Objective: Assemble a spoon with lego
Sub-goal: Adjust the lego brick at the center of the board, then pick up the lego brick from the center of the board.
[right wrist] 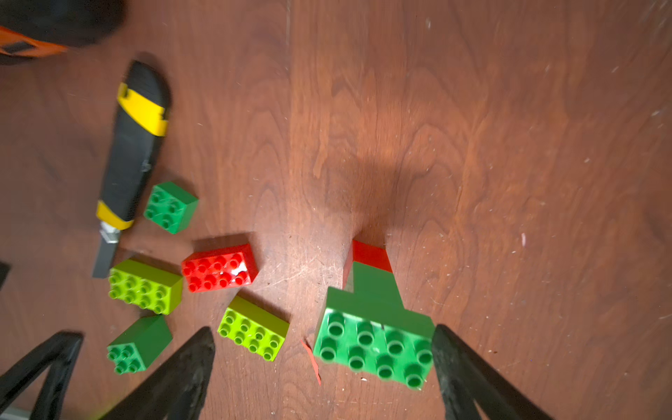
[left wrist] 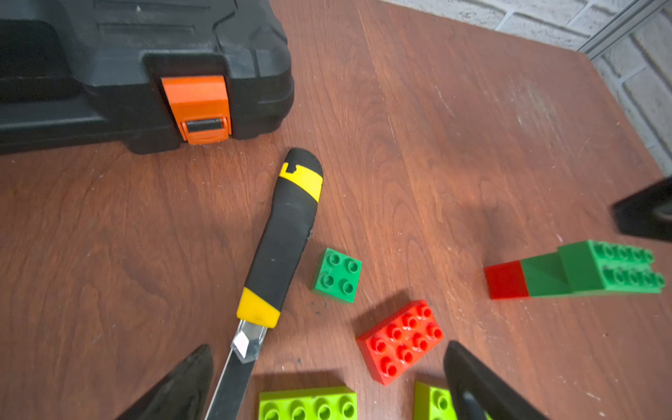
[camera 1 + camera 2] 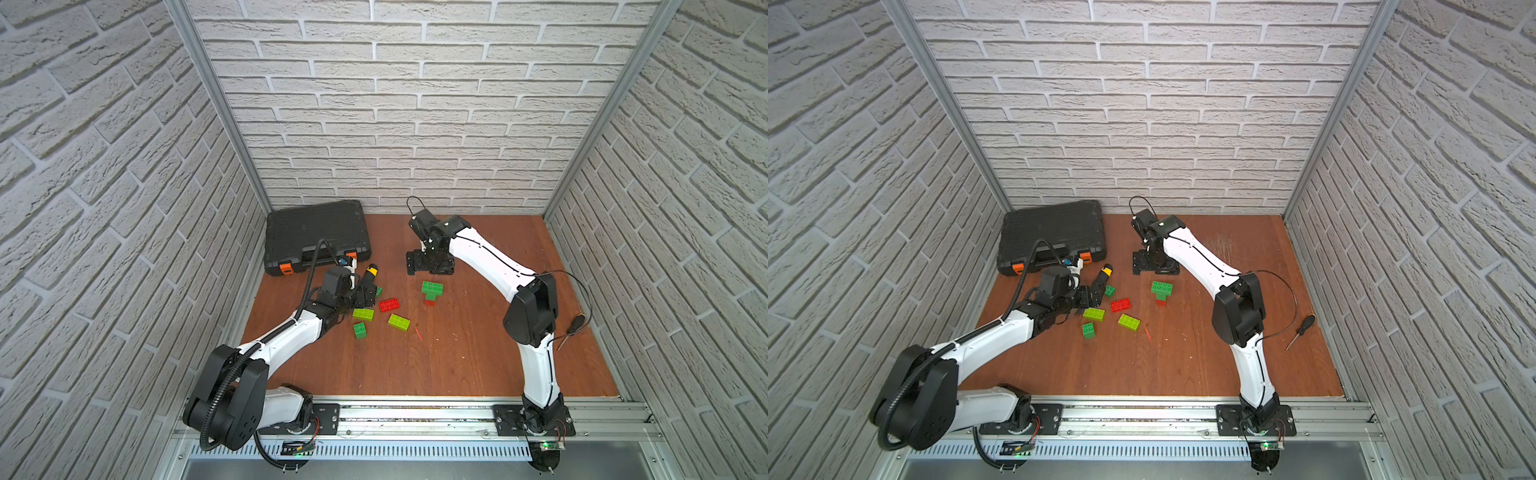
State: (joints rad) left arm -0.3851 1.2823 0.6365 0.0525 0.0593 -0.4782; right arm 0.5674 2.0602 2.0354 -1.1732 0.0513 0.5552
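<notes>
The partly built spoon (image 3: 432, 291) stands on the table as a stack: a red brick at the bottom, a green one on it, a wide dark green brick (image 1: 374, 345) on top. My right gripper (image 1: 322, 345) hangs open above it, the wide brick showing between its fingers, close to one fingertip (image 1: 449, 349). Loose lego lies to the left: a red brick (image 3: 389, 304), two lime bricks (image 3: 363, 314) (image 3: 399, 322) and two small dark green ones (image 3: 360, 331) (image 2: 337, 275). My left gripper (image 2: 327, 367) is open and empty, low over the red brick (image 2: 400, 340) and a lime brick (image 2: 307, 403).
A yellow-black utility knife (image 2: 282, 236) lies with its blade out between the left fingers. A black tool case (image 3: 316, 235) with orange latches sits at the back left. A screwdriver (image 3: 573, 326) lies at the right. A thin red sliver (image 3: 418, 333) lies near the lime brick.
</notes>
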